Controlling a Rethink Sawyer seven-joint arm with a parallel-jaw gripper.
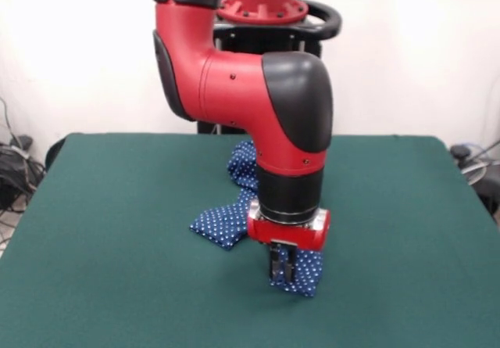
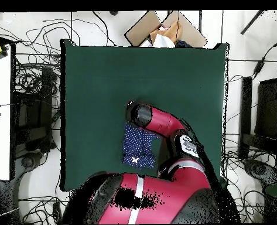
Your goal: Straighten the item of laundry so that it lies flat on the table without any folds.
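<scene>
The near end of the trousers [image 1: 301, 274] hangs bunched in the gripper [image 1: 283, 266], which is clenched on that fabric low over the table [image 1: 117, 270]. The rest of the garment trails to the far side behind the arm [image 1: 258, 90], rumpled, near the table's middle. The risk, as I judge it: the pinched cloth could slip free or drag the whole piece along, adding creases rather than flattening it.

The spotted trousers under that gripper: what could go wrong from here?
The gripper sits low on the trousers, at their front edge. Any drag could bunch the cloth instead of flattening it. The trousers already look folded and rumpled, and the arm hides part of them from above, so creases there could be missed.
</scene>
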